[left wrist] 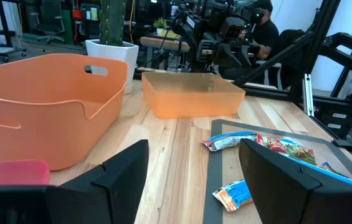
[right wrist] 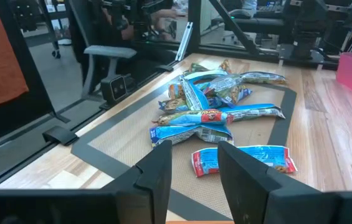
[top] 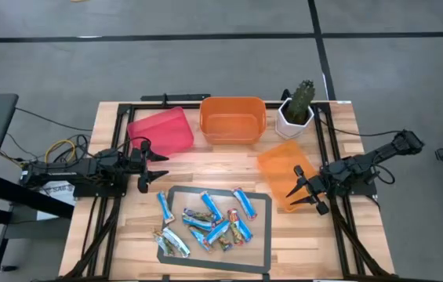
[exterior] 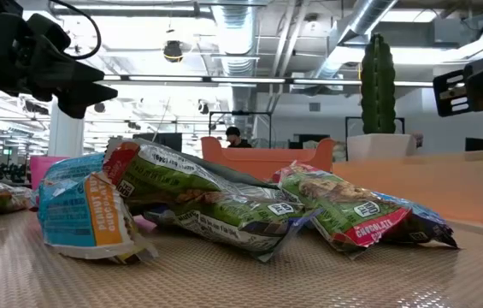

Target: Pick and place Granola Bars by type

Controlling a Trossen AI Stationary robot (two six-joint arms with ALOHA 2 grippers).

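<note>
Left gripper (top: 152, 166) hangs over the bare wood beside the pink bin (top: 161, 131), fingers spread wide and holding nothing. Right gripper (top: 303, 190) sits above the tilted translucent orange bin (top: 286, 174), fingers partly apart with nothing between them.

Wooden table (top: 135, 227): carries every item, seen whole only from above.

Dark mat (top: 262, 205): lies at the front centre of the table, between the two arms.

Orange tub (top: 233, 118): stands at the back centre, just beside the pink bin. Its side handle slot shows only in the left wrist view.

White pot with a cactus (top: 298, 105): stands at the back right, near the orange tub.

Granola Bars (top: 209, 222): lie in a loose pile on the mat, mostly in blue wrappers. One blue bar (top: 165, 205) lies apart towards the left edge of the mat. The low view shows green wrappers (exterior: 215, 201) and an orange-and-blue wrapper (exterior: 87, 214) up close; most of their print cannot be read. The right wrist view shows a red-labelled bar (right wrist: 210, 115) in the pile and a single blue bar (right wrist: 244, 158) nearest that gripper.

Person (exterior: 233, 136): seated well beyond the table, partly hidden behind the orange tub in the low view.
</note>
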